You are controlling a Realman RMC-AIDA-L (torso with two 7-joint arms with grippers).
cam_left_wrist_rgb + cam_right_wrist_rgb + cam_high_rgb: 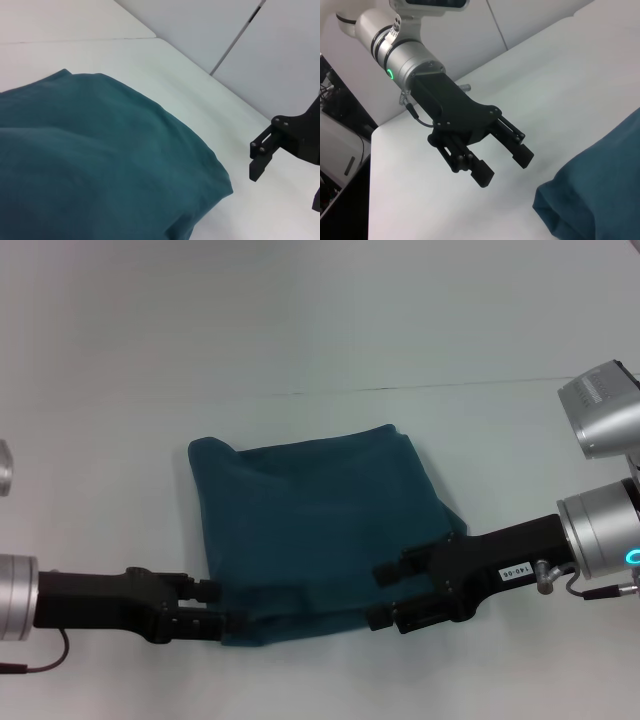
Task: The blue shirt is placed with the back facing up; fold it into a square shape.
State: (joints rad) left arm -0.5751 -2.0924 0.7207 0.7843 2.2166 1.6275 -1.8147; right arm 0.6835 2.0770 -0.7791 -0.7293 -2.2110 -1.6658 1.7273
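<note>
The blue shirt (pixel 320 510) lies folded into a rough rectangle on the white table (pixel 320 330), with its near edge doubled over. My left gripper (pixel 222 605) is open at the shirt's near left corner, its fingertips at the hem. The right wrist view shows that left gripper (pixel 506 169) with nothing between its fingers, just beside the shirt (pixel 600 195). My right gripper (pixel 376 595) is open at the shirt's near right corner. In the left wrist view the right gripper (pixel 286 190) stands a little apart from the shirt (pixel 90 160).
A thin seam (pixel 420 388) crosses the table behind the shirt. Bare white tabletop surrounds the shirt on all sides. A dark cabinet (pixel 340 125) stands off the table's edge in the right wrist view.
</note>
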